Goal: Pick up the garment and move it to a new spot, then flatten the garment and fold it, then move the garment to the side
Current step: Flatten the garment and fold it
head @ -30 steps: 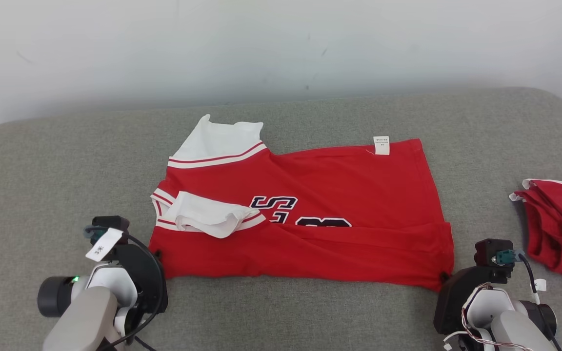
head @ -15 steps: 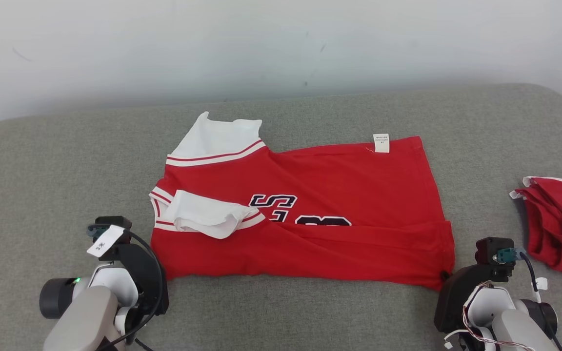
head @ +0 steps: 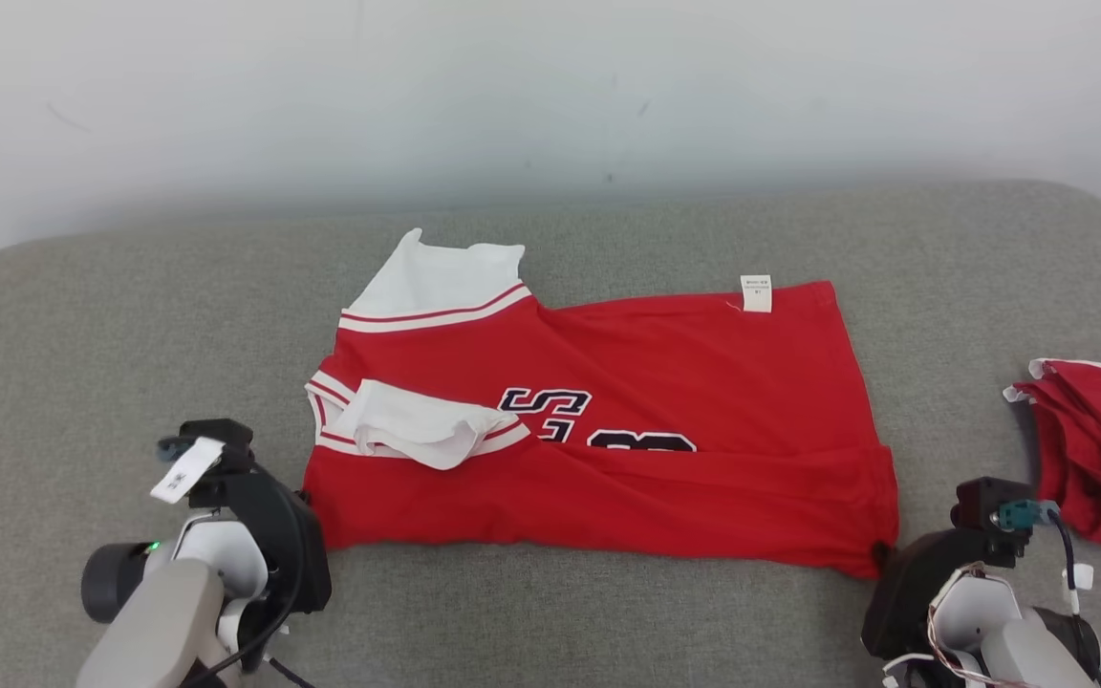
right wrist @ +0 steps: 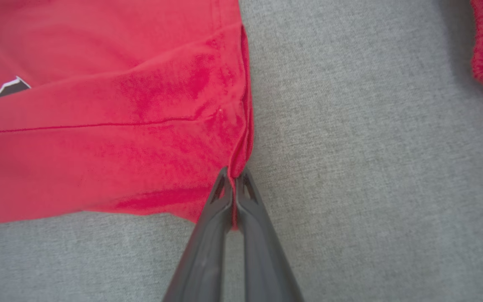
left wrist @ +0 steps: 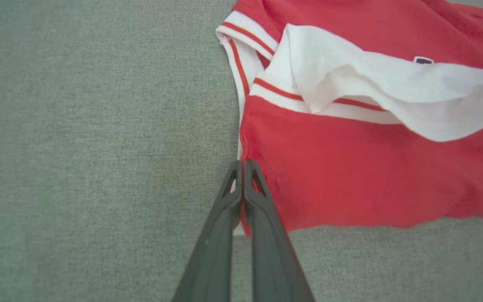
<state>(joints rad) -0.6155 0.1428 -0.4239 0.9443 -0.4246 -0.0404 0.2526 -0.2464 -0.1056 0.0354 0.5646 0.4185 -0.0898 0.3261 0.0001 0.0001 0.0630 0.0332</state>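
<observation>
Red jersey (head: 665,382) held at both near corners.
It lies mid-surface (head: 82,334), long axis left-right; left hand (left wrist: 242,163) pinches the collar-end corner, right hand (right wrist: 232,172) the hem-end corner; cloth extends away from both.

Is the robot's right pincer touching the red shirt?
Touching. In the right wrist view the right pincer is shut on a corner of the red shirt, with red cloth pinched between its two dark fingers.
</observation>
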